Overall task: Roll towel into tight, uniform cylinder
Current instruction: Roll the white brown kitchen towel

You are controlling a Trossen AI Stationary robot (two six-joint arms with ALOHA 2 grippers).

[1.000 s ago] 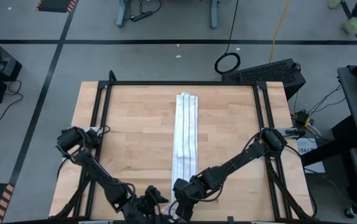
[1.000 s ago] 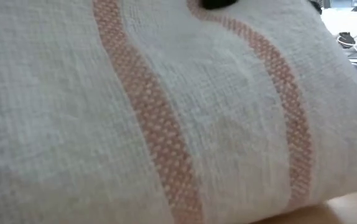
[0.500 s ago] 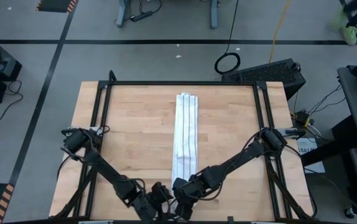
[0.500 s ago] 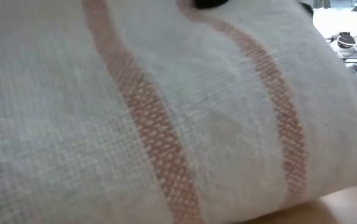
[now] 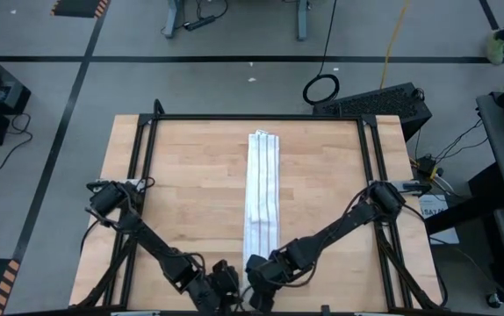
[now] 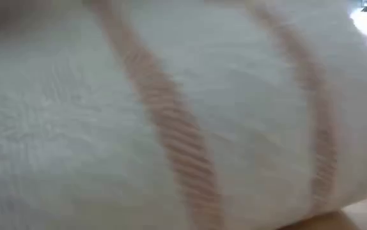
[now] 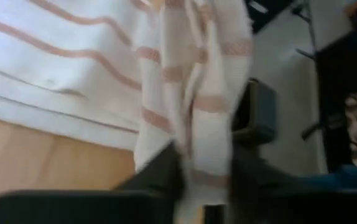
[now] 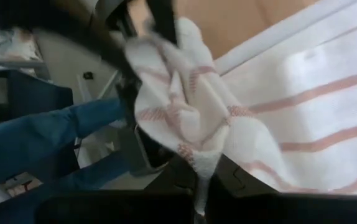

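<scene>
Both grippers pinch the near end of the towel at the table's front edge.

From above, the towel (image 5: 263,195) lies as a long folded strip down the middle of the wooden table (image 5: 190,193), on a grey floor crossed by dark tape lines; left gripper (image 5: 227,283) and right gripper (image 5: 256,283) meet at its near end. At table height, blurred white cloth with reddish stripes fills nearly everything. Each wrist camera shows its own fingers clamped on bunched towel, with blue-clad legs (image 8: 35,146) beyond. No writing is readable.
</scene>
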